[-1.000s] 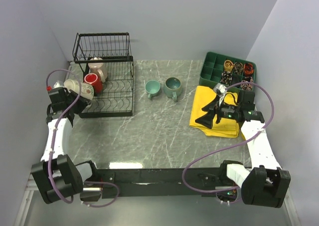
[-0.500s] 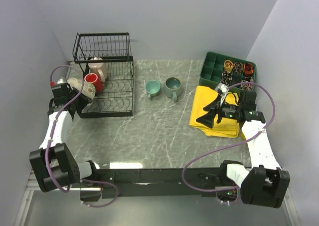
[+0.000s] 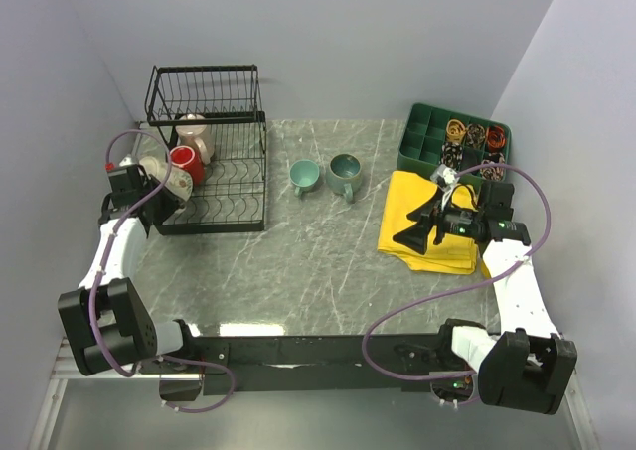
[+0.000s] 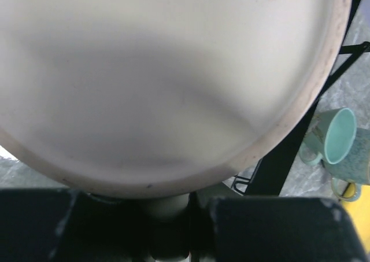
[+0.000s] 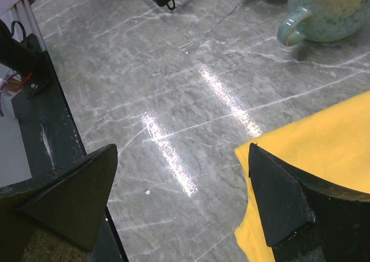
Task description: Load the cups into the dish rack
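The black wire dish rack (image 3: 214, 162) stands at the back left. A red mug (image 3: 185, 163) and a beige mug (image 3: 194, 132) sit in it. My left gripper (image 3: 147, 189) is shut on a cream mug (image 3: 167, 177) by its handle, at the rack's left edge. The mug's pale wall fills the left wrist view (image 4: 173, 71). Two teal mugs (image 3: 304, 177) (image 3: 345, 175) stand on the table right of the rack, and show in the right wrist view (image 5: 324, 13). My right gripper (image 3: 412, 233) is open and empty over the yellow cloth's near edge. No yellow mug is in view.
A yellow cloth (image 3: 427, 222) lies at the right, with a green compartment tray (image 3: 452, 142) of small items behind it. The rack's raised basket tier (image 3: 204, 92) stands at the back. Grey walls close in on the left, back and right.
My left gripper has carried the cream mug a little lower and to the right at the rack's left side. The right arm has barely shifted.
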`<control>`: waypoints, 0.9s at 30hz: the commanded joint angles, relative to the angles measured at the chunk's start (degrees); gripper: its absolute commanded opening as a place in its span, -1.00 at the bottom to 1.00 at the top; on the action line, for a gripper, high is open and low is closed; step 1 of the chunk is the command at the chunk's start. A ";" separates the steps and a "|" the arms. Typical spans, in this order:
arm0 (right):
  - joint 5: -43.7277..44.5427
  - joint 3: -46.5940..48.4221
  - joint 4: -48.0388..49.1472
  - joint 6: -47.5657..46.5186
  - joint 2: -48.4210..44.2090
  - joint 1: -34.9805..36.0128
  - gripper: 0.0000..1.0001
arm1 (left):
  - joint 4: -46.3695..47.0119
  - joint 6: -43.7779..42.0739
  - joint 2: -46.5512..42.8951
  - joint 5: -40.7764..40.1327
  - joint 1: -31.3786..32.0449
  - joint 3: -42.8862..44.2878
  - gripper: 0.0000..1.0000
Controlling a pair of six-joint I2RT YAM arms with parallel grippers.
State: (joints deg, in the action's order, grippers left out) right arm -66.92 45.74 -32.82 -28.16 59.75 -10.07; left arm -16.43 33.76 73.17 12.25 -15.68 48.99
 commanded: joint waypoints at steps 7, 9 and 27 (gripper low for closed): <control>-0.94 0.41 0.91 0.30 -0.60 -1.18 1.00 | 4.12 -4.23 -4.70 -8.81 3.11 2.60 -0.98; -1.02 0.41 0.83 0.30 -0.68 -1.45 1.00 | 3.77 -4.58 -4.88 -10.66 4.51 2.60 -0.98; -1.99 0.32 0.65 0.48 -1.56 -3.56 1.00 | 1.92 -6.25 -3.12 -21.48 9.44 2.51 -0.98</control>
State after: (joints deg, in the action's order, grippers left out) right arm -67.18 45.74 -32.82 -27.94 59.66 -12.86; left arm -21.47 29.12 72.18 -5.50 -6.50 48.99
